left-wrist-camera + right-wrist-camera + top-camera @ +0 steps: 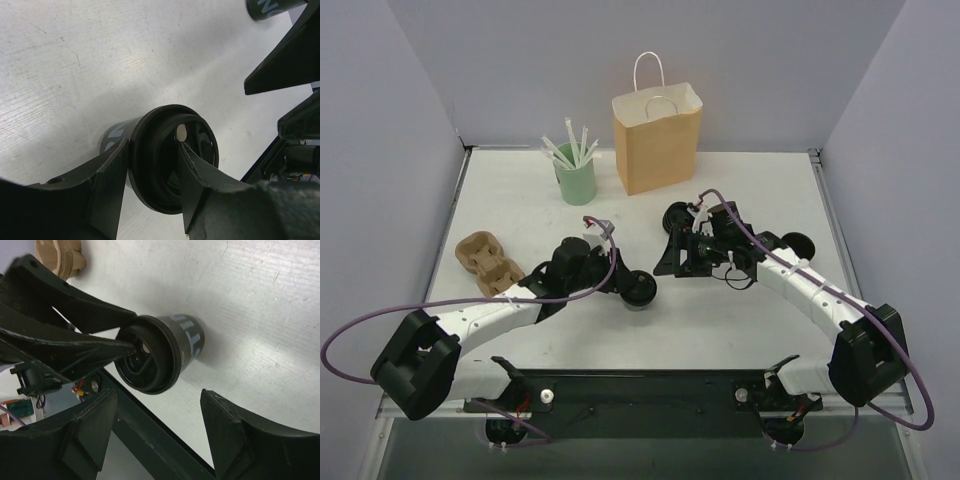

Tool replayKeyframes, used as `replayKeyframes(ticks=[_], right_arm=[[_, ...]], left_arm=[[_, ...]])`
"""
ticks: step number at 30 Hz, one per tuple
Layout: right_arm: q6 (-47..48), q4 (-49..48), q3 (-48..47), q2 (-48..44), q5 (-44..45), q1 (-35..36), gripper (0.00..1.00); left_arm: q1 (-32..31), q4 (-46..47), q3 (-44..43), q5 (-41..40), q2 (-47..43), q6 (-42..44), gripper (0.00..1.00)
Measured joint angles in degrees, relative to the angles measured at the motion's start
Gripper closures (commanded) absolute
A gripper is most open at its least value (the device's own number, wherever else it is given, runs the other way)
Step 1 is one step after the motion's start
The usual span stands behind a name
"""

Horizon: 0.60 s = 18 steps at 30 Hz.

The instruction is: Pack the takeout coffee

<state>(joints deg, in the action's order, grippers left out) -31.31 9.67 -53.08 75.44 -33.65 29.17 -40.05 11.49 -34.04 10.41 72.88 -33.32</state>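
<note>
Coffee position: the takeout coffee (640, 290) is sitting near the middle of the counter (760, 200), at the tip of your left arm and well short of the brown paper bag (657, 140), which is standing open at the far edge. Your left jaws are on its lid rim, one side pressing outside the rim and the other reaching into the lid's recess. That edge hold is probably giving you a handle on the cup without squeezing its wall. Your right jaws are standing wide apart and holding nothing. The cup is showing between them but touching neither, so they are likely waiting to take the body. The cup is standing roughly upright. Its long axis is running from the lid, which is facing up, to the base, which is pointing down at the counter. You are not able to tell whether the base is resting on the counter or hanging just above it.
</note>
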Motion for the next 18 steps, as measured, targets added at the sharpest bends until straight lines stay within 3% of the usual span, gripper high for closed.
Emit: replayKeyframes(ticks=[7,18], right_arm=[[2.45,2.27,0.00,0.96,-2.58,-0.37,0.31],[3.15,3.32,-3.23,1.97,-3.91,-1.18,0.32]], left_arm=[[2.86,-5.75,-5.07,2.27,0.02,1.09,0.41],[4.17,-10.05,-8.24,3.34,0.04,1.88,0.40]])
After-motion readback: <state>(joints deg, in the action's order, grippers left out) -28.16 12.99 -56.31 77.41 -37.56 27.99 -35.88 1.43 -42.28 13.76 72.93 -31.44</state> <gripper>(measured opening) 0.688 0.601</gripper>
